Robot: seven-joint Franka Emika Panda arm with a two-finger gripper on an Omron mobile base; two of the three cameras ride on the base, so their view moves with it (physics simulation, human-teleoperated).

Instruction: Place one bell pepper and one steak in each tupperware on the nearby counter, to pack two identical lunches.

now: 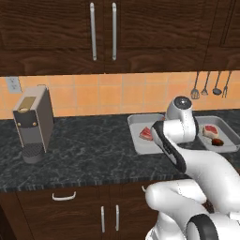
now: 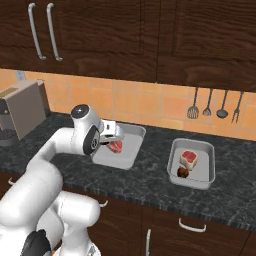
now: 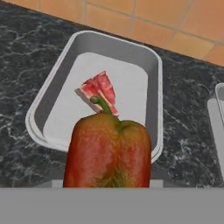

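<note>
A large orange-red bell pepper [image 3: 107, 153] fills the lower middle of the hand view, and my gripper [image 2: 109, 140] is shut on it; its fingertips are hidden behind the pepper. I hold it above the near end of the left tupperware [image 3: 155, 87], which holds one steak [image 3: 98, 89] [image 2: 116, 146]. On the counter [image 1: 89, 150] to the right, the second tupperware [image 2: 202, 172] contains a steak [image 2: 189, 158] and a dark red bell pepper [image 2: 182, 172]. My arm covers part of the left tupperware [image 1: 140, 140] in the left base view.
A grey coffee machine [image 1: 33, 122] stands at the counter's left end. Kitchen utensils [image 2: 215, 107] hang on the orange tiled wall at the right. Dark wall cabinets [image 1: 103, 33] hang overhead, and drawers [image 1: 65, 201] run below the counter edge.
</note>
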